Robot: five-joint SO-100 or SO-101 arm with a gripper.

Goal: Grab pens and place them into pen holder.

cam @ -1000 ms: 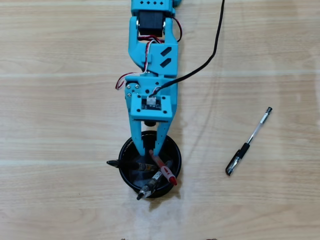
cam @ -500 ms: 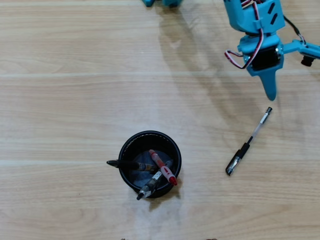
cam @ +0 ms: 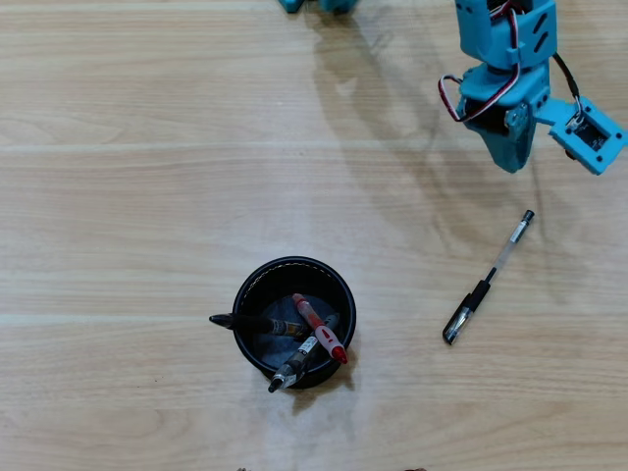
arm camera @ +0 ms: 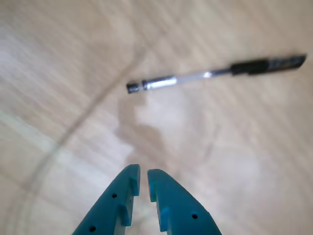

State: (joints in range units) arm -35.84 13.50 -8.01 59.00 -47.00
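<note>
A clear pen with a black grip and cap (cam: 488, 279) lies slanted on the wooden table at the right; it also shows in the wrist view (arm camera: 215, 74), a little blurred. A black round pen holder (cam: 294, 321) stands at the lower middle with three pens in it, one of them red (cam: 320, 328). My blue gripper (cam: 510, 157) hangs above the table just beyond the pen's tip. In the wrist view the gripper (arm camera: 144, 176) has its jaws nearly together with a thin gap and nothing between them.
The arm's blue base (cam: 319, 5) shows at the top edge. The light wooden table (cam: 147, 196) carries nothing else in view.
</note>
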